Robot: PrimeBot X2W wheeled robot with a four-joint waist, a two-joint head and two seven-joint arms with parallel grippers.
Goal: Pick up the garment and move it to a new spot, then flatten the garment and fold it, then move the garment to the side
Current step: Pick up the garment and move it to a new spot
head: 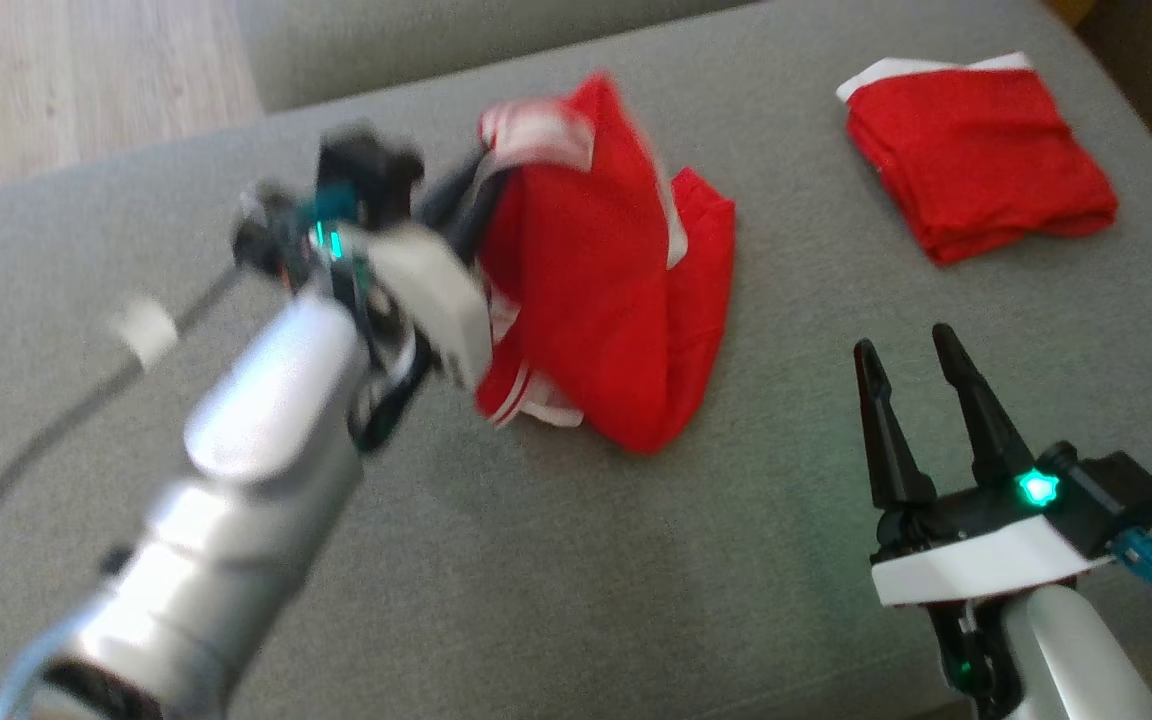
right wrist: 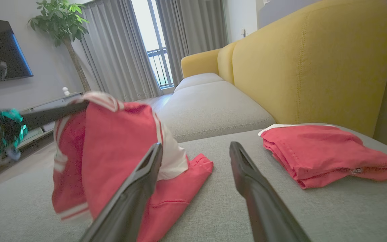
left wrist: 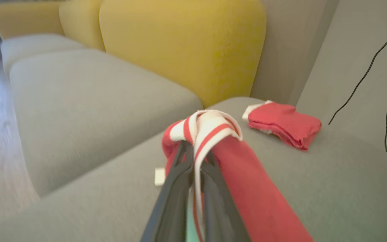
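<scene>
Left gripper (left wrist: 193, 151) clamping tight on white-striped band of red fabric garment (head: 606, 300) draping onto grey sofa cushion (head: 536, 560); right gripper (head: 904, 340) hovering wide open, empty.

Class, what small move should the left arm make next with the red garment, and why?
Probably open now and let it drop onto the cushion: the left tool is shut on the striped band of the red garment, and its lower end rests on the grey cushion.

A folded red cloth (head: 976, 150) lay on the grey sofa seat (head: 536, 560), ahead of the right gripper (head: 904, 338). Yellow backrest cushions (right wrist: 311, 64) stood beyond it.
</scene>
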